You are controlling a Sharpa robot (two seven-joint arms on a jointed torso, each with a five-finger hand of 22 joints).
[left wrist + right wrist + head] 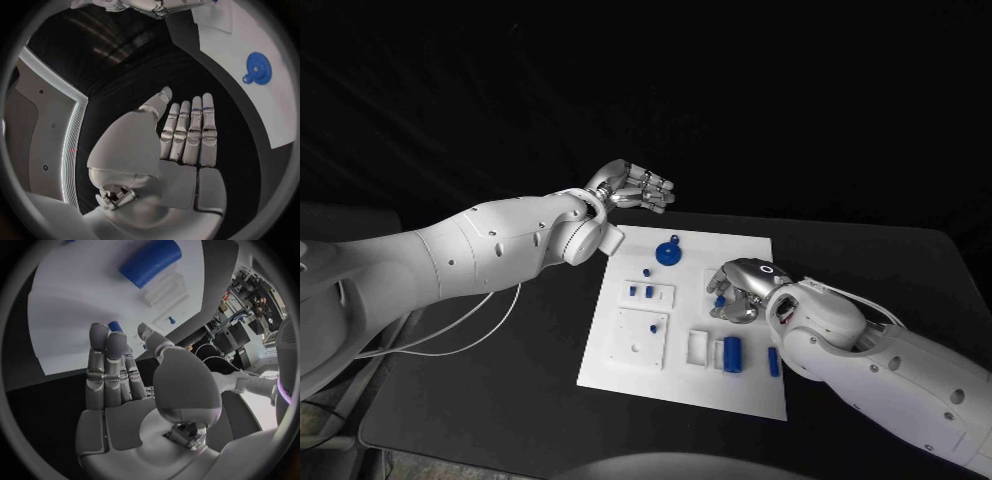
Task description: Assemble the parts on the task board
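Left robot hand (632, 187) off the board's far-left corner, above the black desk (488, 380), fingers straight and close together, holding nothing. White task board (747, 385) mid-desk: blue gear (671, 252) near the far edge, blue cylinder (731, 350) in its holder. Right robot hand (737, 292) over the board's middle, just right of the gear, fingers curled toward the thumb; a small blue part (115, 326) at the fingertips, grip unclear.

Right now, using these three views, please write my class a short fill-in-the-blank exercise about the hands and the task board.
1. The blue gear lies on the white task board near the robot's ____ hand.
2. The right hand hovers over the ____.
3. The left hand, fingers straight and apart from any part, holds ____.
4. The blue cylinder rests in a white holder on the board, and its colour is ____.

Missing words: left; task board; nothing; blue
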